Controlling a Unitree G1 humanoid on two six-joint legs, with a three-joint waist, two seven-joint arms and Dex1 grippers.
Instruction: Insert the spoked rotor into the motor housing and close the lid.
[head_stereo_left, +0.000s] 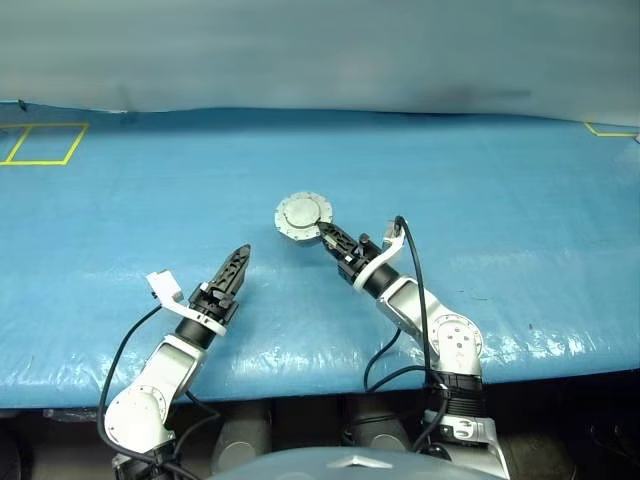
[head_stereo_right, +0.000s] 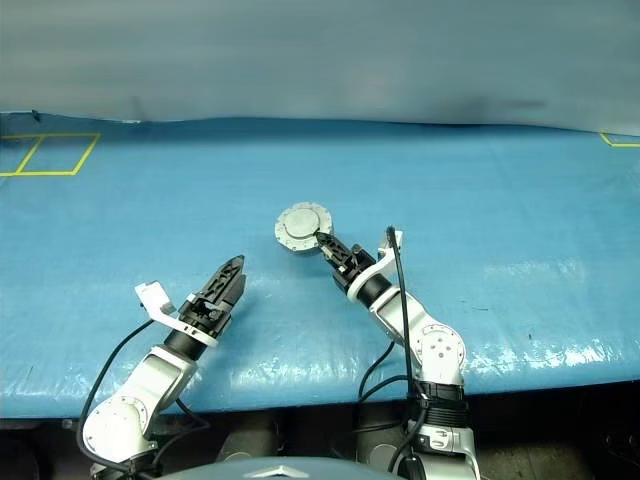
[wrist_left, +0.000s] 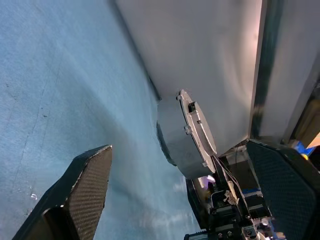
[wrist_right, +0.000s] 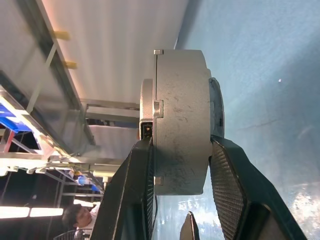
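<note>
Nearest the head cam, the left gripper (head_stereo_left: 238, 262) hangs over the blue tarp (head_stereo_left: 520, 230), its 2 fingers (wrist_left: 80, 192) spread wide w/ nothing between them, well apart from the motor housing (head_stereo_left: 303, 217). Housing sits w/ its lid (wrist_right: 146, 107) closed, plain grey top up, held edge-on just above the tarp. Right gripper (head_stereo_left: 328, 235) is clamped on it, 1 finger (wrist_right: 227, 185) per flat face. Yellow tape lines (head_stereo_left: 45, 143) lie far from the housing by the grey back wall (head_stereo_left: 320, 50). Right wrist view: shelving, a person (wrist_right: 80, 218) behind.
</note>
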